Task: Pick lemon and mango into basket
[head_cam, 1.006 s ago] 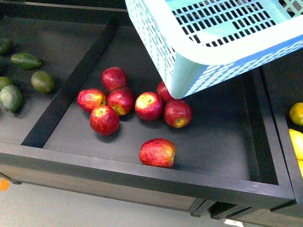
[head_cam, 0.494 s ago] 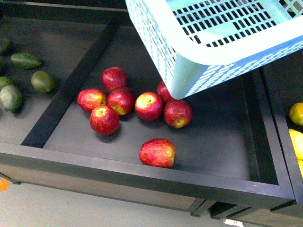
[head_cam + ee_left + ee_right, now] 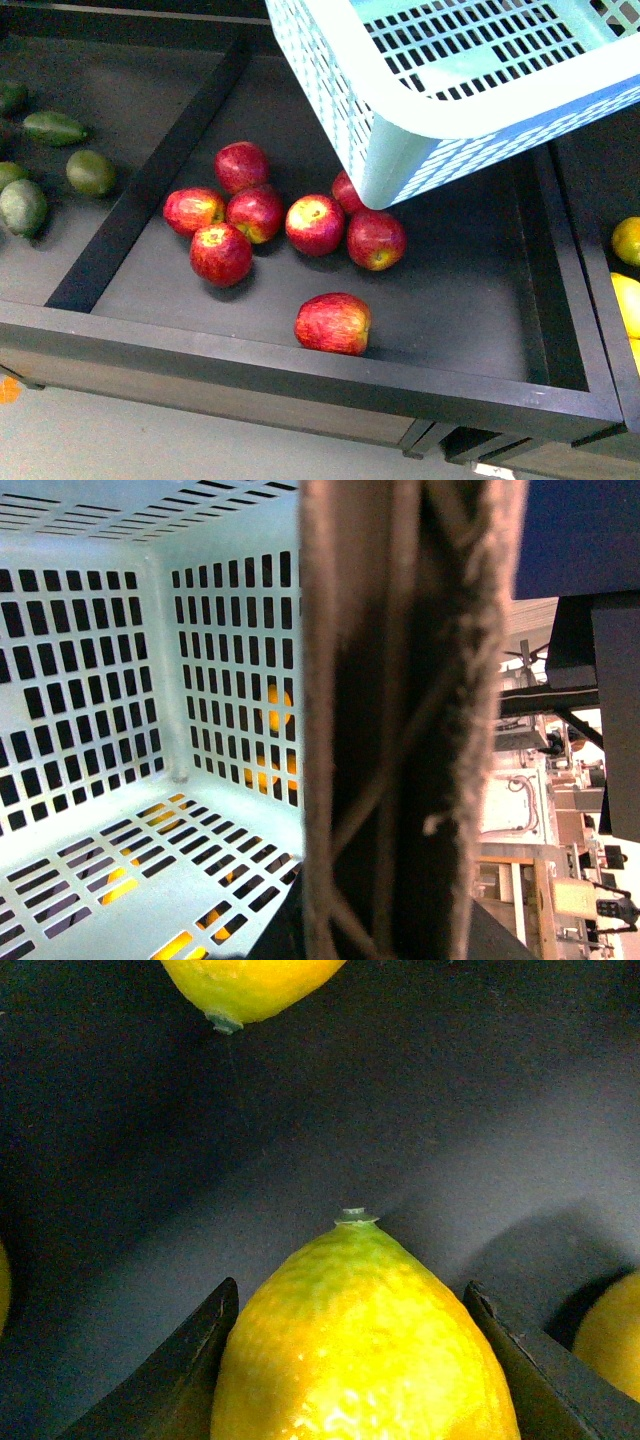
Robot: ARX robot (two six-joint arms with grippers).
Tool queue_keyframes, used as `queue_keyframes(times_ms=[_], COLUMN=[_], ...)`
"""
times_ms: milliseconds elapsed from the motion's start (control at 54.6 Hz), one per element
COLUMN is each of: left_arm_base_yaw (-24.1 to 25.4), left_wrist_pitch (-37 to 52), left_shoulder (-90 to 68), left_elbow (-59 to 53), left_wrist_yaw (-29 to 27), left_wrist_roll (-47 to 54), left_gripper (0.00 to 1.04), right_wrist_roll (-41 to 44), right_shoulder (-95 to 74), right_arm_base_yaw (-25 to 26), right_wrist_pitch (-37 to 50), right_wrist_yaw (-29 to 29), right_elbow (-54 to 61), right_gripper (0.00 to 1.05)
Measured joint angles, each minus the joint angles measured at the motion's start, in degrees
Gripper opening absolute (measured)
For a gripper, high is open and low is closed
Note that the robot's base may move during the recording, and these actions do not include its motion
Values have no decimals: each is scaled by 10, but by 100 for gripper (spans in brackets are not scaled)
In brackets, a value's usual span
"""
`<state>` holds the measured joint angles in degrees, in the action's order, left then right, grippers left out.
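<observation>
The pale turquoise basket point(image 3: 450, 110) hangs tilted above the dark fruit bins at the top right of the front view. In the left wrist view its slotted inside point(image 3: 120, 810) is empty, and the brown swing handle point(image 3: 400, 720) fills the middle, with my left gripper point(image 3: 370, 930) shut on it. My right gripper point(image 3: 350, 1360) is shut on the lemon point(image 3: 360, 1310), a bright yellow fruit with a greenish tip, between the two dark fingers point(image 3: 190, 1360). The mango is out of view. Neither arm shows in the front view.
Several red apples point(image 3: 315, 225) lie in the middle bin under the basket's corner. Green fruits point(image 3: 90, 172) lie in the left bin behind a black divider point(image 3: 150, 180). Yellow fruits point(image 3: 628, 240) sit at the right edge. More lemons point(image 3: 250, 985) lie near my right gripper.
</observation>
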<state>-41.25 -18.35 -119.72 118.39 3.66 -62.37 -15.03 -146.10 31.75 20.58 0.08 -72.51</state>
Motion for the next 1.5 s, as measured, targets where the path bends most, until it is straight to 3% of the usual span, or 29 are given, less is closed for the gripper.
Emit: queue_keyframes(times_ms=[128, 403, 567, 787, 1208, 1318, 1501], left_arm_base_yaw=[0, 0, 0, 0, 0, 0, 0], left_wrist_pitch=[0, 0, 0, 0, 0, 0, 0], left_shoulder=[0, 0, 0, 0, 0, 0, 0], left_elbow=[0, 0, 0, 0, 0, 0, 0], left_wrist_yaw=[0, 0, 0, 0, 2, 2, 1], left_wrist_roll=[0, 0, 0, 0, 0, 0, 0], left_gripper=[5, 5, 5, 5, 5, 5, 5], right_wrist_roll=[0, 7, -4, -50, -106, -107, -137], right_shoulder=[52, 353, 508, 655, 601, 579, 565], right_arm_base_yaw=[13, 64, 53, -60, -298, -335, -329], right_wrist_pitch=[6, -8, -22, -27, -25, -30, -21], right_wrist_yaw=[-26, -137, -155, -130, 9, 31, 36], right_elbow=[35, 152, 192, 213, 129, 120, 124], right_gripper=[58, 58, 58, 58, 58, 58, 84])
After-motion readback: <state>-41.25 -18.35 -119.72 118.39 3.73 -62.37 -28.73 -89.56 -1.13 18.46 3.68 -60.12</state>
